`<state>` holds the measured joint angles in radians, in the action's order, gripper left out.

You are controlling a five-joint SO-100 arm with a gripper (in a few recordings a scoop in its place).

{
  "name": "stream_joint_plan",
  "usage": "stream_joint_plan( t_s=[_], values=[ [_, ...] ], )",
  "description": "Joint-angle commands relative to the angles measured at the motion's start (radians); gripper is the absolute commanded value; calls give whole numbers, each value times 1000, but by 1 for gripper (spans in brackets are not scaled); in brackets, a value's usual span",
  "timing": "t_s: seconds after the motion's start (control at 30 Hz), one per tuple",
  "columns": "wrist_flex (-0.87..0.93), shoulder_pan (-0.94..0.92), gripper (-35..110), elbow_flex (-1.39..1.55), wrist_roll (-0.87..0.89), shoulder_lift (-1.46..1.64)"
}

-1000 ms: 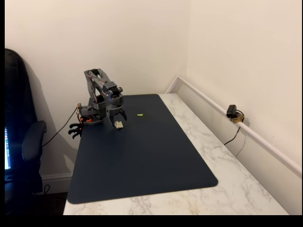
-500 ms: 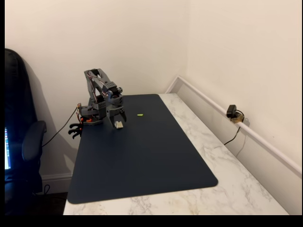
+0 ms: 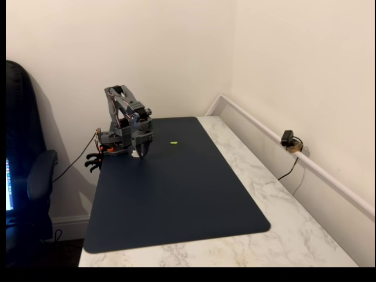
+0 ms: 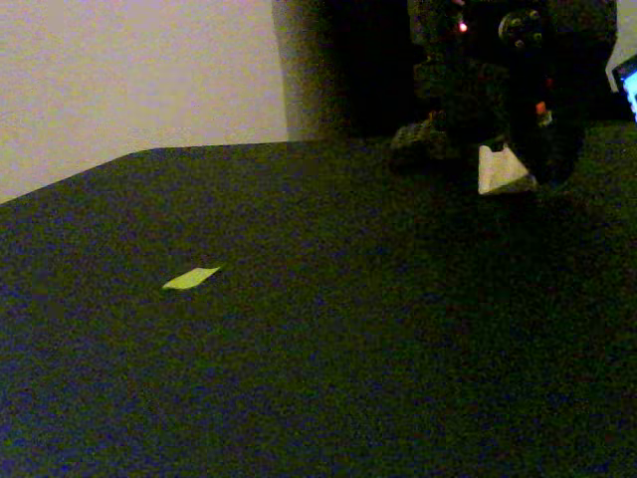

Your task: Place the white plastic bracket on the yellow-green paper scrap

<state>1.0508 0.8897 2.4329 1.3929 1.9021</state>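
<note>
I see the gripper (image 3: 142,152) pinching the white bracket (image 4: 503,170) just above the mat's (image 3: 176,200) far left; light, stiff, probably slippery, so I grip its flat faces, paper scrap (image 4: 191,278) well apart.

The arm folds low, its gripper (image 3: 143,154) closed, pointing down.

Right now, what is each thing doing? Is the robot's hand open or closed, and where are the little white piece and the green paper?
end effector: down at the mat, closed around the white plastic bracket.
white plastic bracket: held between the fingers, low by the mat.
yellow-green paper scrap: lying flat on the mat, bare, apart from the bracket.
dark mat: flat on the marble table.
</note>
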Motion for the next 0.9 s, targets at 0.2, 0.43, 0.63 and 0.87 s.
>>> stream_joint_plan(
  t_s=[0.2,0.43,0.63,0.87],
  values=[
    [187,57,22,-15,80,227],
    [249,80,24,46,147,379],
    [262,129,24,127,222,469],
    [219,101,24,195,210,479]
  ],
)
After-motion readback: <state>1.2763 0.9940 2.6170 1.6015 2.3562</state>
